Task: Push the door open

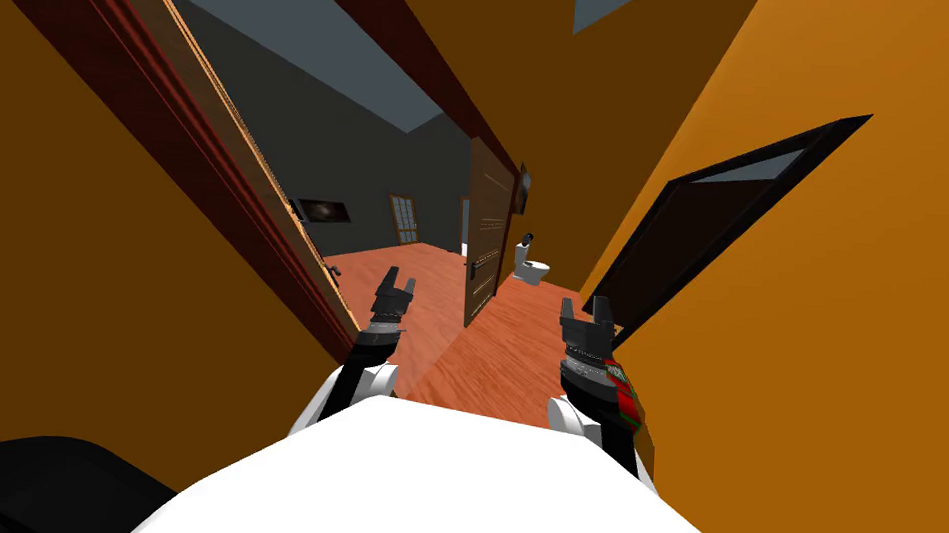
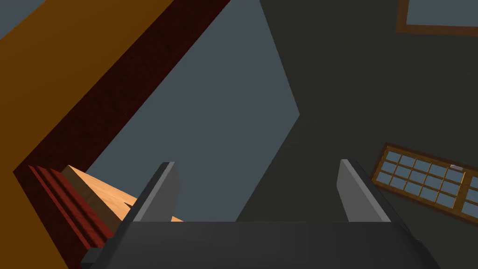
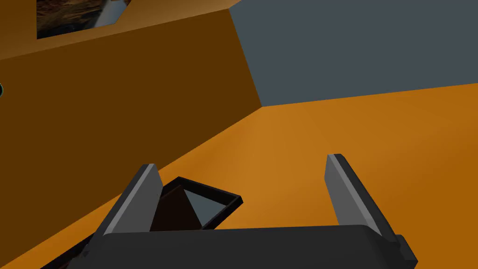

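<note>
Spread-bladed left claw (image 2: 256, 164) sits beside a light wooden door's (image 2: 106, 190) flat edge.

Head camera peers steeply down the hallway (image 1: 498, 360); the door (image 1: 247, 168) at 10 o'clock also shows to the upward-tilted left wrist camera. Right wrist camera faces an orange wall (image 3: 350, 140).

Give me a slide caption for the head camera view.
Doorway approach: left gripper, open, near the open wooden door; right gripper, open, beside the orange wall; toilet far ahead.
</note>
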{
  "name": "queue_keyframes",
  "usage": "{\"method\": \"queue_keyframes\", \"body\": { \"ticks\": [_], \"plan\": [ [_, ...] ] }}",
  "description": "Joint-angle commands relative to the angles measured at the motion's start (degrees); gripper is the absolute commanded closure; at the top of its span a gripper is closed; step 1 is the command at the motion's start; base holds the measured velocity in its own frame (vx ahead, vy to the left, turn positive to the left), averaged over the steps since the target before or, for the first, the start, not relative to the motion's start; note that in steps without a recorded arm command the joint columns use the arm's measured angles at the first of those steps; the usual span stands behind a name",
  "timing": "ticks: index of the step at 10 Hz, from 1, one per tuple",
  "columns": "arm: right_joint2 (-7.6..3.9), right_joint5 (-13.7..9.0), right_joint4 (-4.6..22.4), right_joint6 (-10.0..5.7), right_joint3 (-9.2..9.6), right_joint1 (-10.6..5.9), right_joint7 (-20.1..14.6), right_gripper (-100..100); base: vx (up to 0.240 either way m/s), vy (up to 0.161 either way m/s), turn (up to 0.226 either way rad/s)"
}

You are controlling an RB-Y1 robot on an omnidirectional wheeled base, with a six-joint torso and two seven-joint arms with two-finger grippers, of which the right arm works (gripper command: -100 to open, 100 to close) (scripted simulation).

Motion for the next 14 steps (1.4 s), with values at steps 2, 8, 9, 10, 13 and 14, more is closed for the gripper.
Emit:
{"method": "queue_keyframes", "body": {
  "ticks": [2,8,9,10,13,14],
  "plan": [
    [-1.13,-1.2,1.0,0.16,0.52,0.34,0.5,-100,0.134,-0.028,0.224],
    [-4.62,-5.4,4.3,0.7,2.26,1.46,2.3,-100,0.18,-0.075,0.234],
    [-5.38,-6.3,5.0,0.82,2.66,1.72,2.7,-100,0.193,-0.09,0.321],
    [-6.15,-7.2,5.8,0.95,3.07,1.98,3.1,-100,0.175,-0.108,0.39],
    [-8.63,-10.4,8.2,1.35,4.38,2.83,4.4,-100,0.16,-0.126,0.333],
    [-9.06,-10.9,8.7,1.42,4.61,2.98,4.7,-100,0.133,-0.127,0.275]
  ]
}}
